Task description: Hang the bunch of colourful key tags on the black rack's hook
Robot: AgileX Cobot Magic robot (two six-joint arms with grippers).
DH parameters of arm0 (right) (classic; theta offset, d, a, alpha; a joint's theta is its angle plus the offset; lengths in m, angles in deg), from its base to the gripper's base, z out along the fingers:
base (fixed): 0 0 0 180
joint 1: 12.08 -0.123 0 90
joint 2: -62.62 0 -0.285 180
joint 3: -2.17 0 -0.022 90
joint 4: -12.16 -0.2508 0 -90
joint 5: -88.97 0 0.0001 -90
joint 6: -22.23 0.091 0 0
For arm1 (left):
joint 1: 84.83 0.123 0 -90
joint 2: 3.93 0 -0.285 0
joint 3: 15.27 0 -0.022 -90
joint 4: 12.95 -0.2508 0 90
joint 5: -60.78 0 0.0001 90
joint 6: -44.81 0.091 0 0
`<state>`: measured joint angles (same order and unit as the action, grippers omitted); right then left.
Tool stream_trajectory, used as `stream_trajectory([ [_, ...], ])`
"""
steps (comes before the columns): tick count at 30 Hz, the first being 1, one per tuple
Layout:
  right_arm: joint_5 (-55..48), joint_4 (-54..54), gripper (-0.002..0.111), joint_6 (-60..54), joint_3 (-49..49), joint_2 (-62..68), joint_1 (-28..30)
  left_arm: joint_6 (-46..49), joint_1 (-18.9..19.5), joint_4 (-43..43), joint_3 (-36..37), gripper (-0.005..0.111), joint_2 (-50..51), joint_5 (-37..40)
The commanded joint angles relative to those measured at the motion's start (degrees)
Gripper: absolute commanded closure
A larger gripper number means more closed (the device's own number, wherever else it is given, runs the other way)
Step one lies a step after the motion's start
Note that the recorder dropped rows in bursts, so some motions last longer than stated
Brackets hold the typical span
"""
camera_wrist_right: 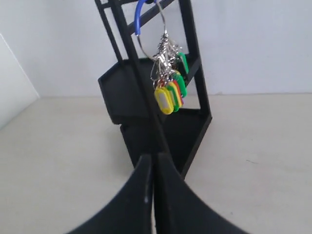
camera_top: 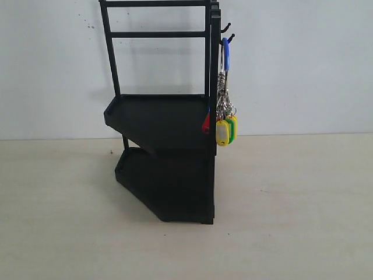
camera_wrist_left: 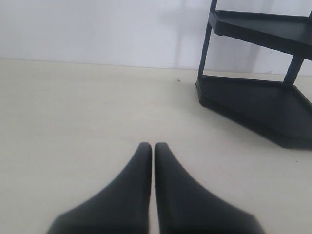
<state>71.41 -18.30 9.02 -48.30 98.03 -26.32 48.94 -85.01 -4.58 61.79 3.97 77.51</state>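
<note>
The colourful key tag bunch (camera_top: 224,105) is hanging from the hook (camera_top: 231,38) at the upper right side of the black rack (camera_top: 163,122), clear of the table (camera_top: 291,221). Its long axis is running straight up and down. The blue-sleeved ring (camera_top: 225,53) is sitting at the top over the prong, the steel rings (camera_top: 224,93) are trailing below it, and the yellow and green tags (camera_top: 224,132) are pointing downward just beside the upper tray's right edge. The left gripper (camera_wrist_left: 152,146) is pressed closed on nothing, apart from the rack. The right gripper (camera_wrist_right: 155,157) is likewise closed and empty, well apart from the bunch.
</note>
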Motion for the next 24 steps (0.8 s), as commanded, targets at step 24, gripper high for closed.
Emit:
stream_trajectory([
  [24, 13.29, -0.65, 0.108, -4.09, -21.13, -27.63, -0.11, 0.20, 0.14, -0.28, 0.16, 0.102, -0.12, -0.43],
])
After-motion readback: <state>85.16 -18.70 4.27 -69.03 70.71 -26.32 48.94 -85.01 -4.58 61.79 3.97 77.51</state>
